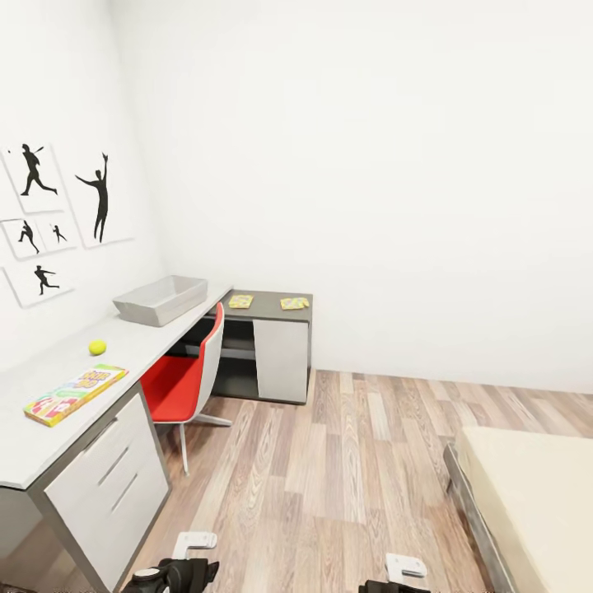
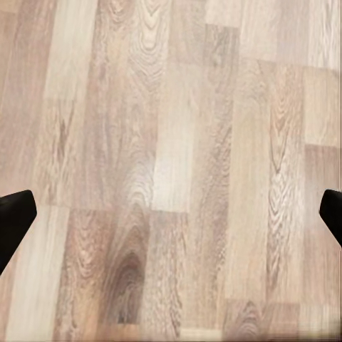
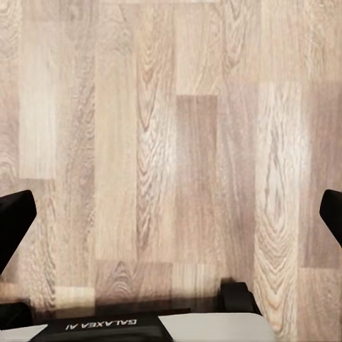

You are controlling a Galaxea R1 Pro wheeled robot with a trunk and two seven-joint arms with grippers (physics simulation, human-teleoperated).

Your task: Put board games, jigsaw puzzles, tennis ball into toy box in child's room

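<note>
Both my grippers hang over bare floor, left (image 2: 171,214) and right (image 3: 171,214), fingers spread, holding nothing. The game (image 1: 76,394) lies flat on the table (image 1: 49,445) near the ball (image 1: 97,347); stiff, light, I'd pinch across its long edges.

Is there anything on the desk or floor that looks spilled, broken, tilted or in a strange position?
Nothing stands out. The toy box sits upright and level on the table; the tennis ball, the long board game and both jigsaw puzzles lie flat. The red chair stands upright.
</note>
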